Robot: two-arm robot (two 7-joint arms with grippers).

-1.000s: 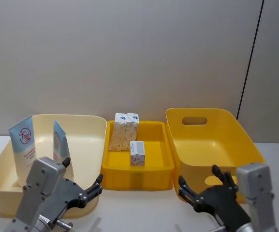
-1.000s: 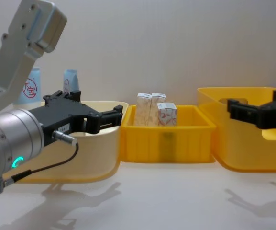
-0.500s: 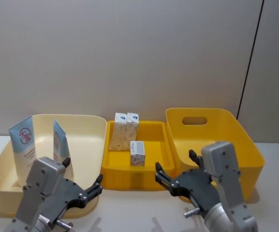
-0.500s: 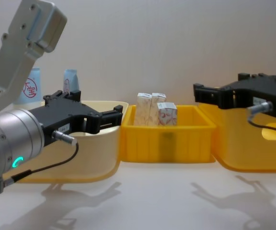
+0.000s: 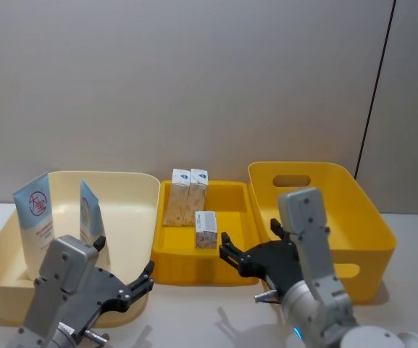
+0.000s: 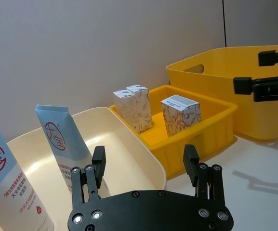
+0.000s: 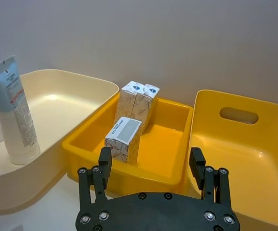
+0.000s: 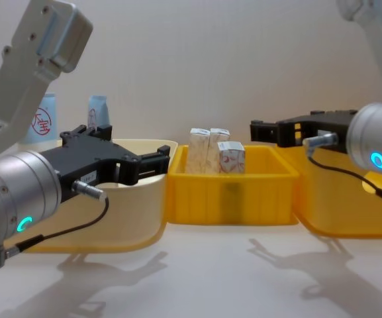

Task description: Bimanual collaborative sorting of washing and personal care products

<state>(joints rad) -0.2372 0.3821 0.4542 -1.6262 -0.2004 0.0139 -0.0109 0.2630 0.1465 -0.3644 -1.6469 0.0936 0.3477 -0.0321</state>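
Right gripper (image 7: 150, 161), jaws wide and empty, hung before the front carton (image 5: 206, 229) in the middle bin (image 5: 187, 270), left gripper (image 6: 144, 154) likewise empty beside the binned tubes (image 5: 36, 216); a careless descent would probably topple that carton.

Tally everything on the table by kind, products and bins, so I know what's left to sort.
Squeeze tubes: 2
Small cartons: 3
Cream bin: 1
Yellow bins: 2
Total: 8
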